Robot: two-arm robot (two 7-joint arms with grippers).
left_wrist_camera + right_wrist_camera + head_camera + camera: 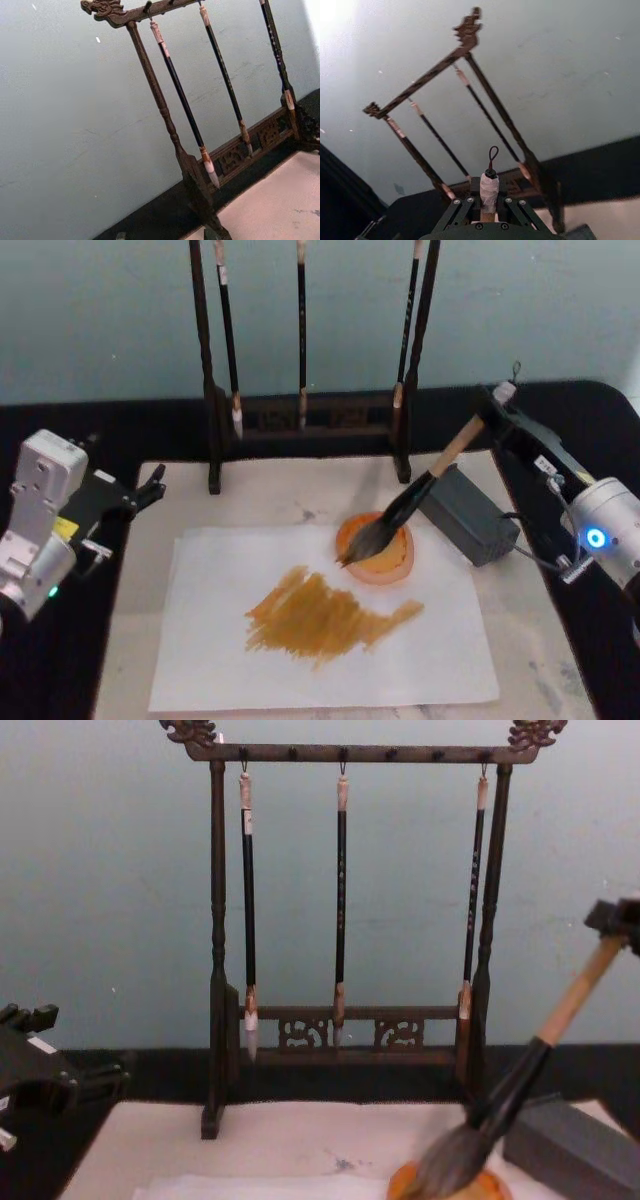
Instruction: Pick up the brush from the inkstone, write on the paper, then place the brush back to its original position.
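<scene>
Item, the brush [428, 483]: held tilted by the right gripper [495, 415], whose fingers [461, 209] pinch the taped top end of the handle; bristles down at the orange dish [392, 563], though whether they press into it cannot be told. Item, the paper [220, 640]: flat on the cream mat [138, 620], bearing broad brown strokes [320, 618]; the dish sits at its far edge. Item, left gripper [150, 485]: parked off the mat's left side over the dark table [70, 670], fingers spread, holding nothing. Hazards, as judged: a grip so high on a long handle gives leverage, so the brush may swivel in the jaws if the bristles drag; a loaded tip carried low could drip on white paper or nudge the dish; the handle passes just above the grey block [470, 518] and could clip it on a sideways swing; the rack's right post [417, 360] and the thin brushes [341, 900] stand near behind, so a backward lift risks a knock. Open room: bare paper left of and nearer than the strokes; bare mat on both flanks; the far side closed by the rack; the paper's near edge lies close to the mat's front edge.
</scene>
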